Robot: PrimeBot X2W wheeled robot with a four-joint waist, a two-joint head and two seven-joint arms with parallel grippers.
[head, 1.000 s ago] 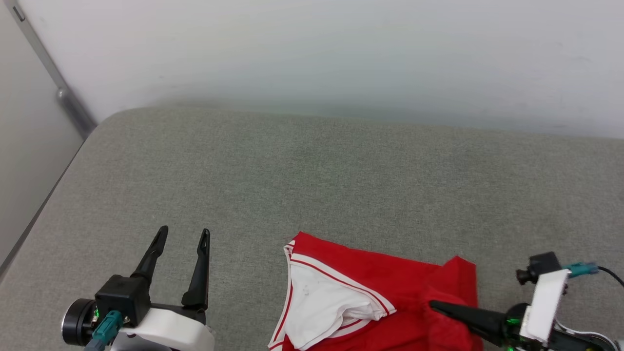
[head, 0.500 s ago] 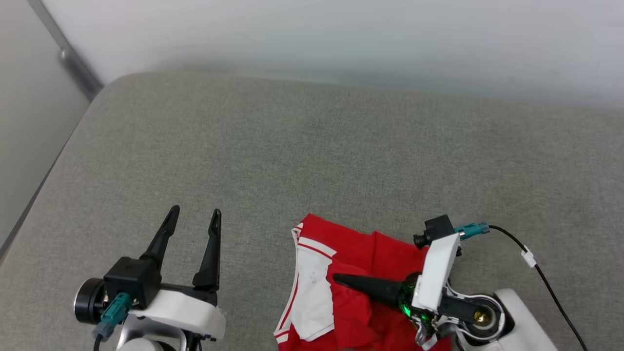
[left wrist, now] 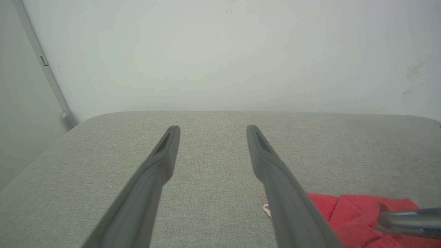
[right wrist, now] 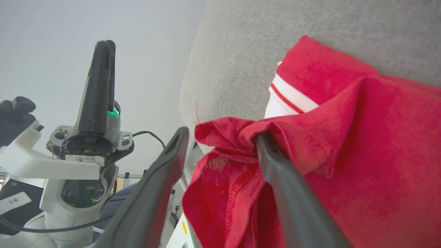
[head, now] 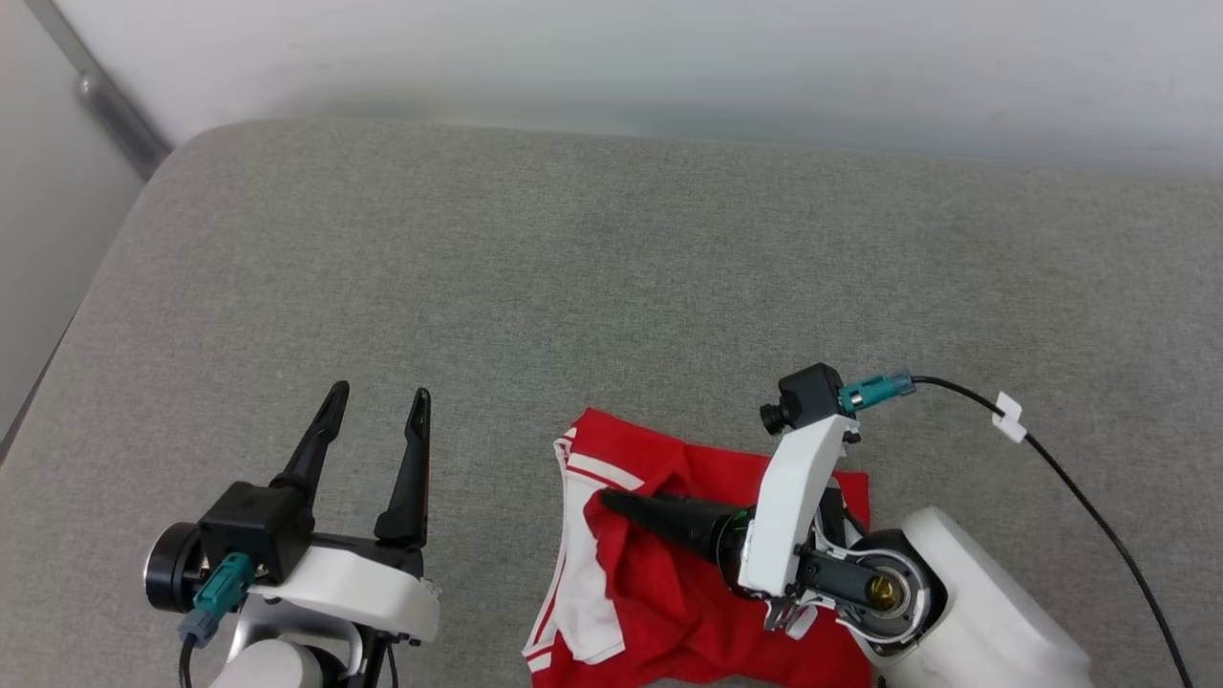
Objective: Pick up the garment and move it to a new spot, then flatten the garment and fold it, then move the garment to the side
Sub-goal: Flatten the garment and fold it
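Observation:
The garment (head: 707,612), a red jersey with white sleeve and red-and-white trim, lies bunched on the grey cushion at the bottom centre; it also appears as the garment (left wrist: 348,213) at the lower right of the left wrist view. My right gripper (head: 611,502) lies across it, pointing left. Its jaws stand apart in the right wrist view, where a red fold (right wrist: 234,134) drapes over one finger (right wrist: 286,179) and hangs between the two. My left gripper (head: 377,394) is open and holds nothing, left of the garment and apart from it. The chest letters are hidden.
The grey cushion (head: 611,287) stretches wide behind and to both sides of the garment, ending at a pale wall (head: 669,57). Its rounded left edge drops beside a metal strip (head: 110,110). A black cable (head: 1080,497) with a white tag trails from my right wrist.
My right gripper has swept left across the garment, dragging a red fold over the white sleeve and bunching the cloth. The head camera has shifted. The left gripper holds its pose.

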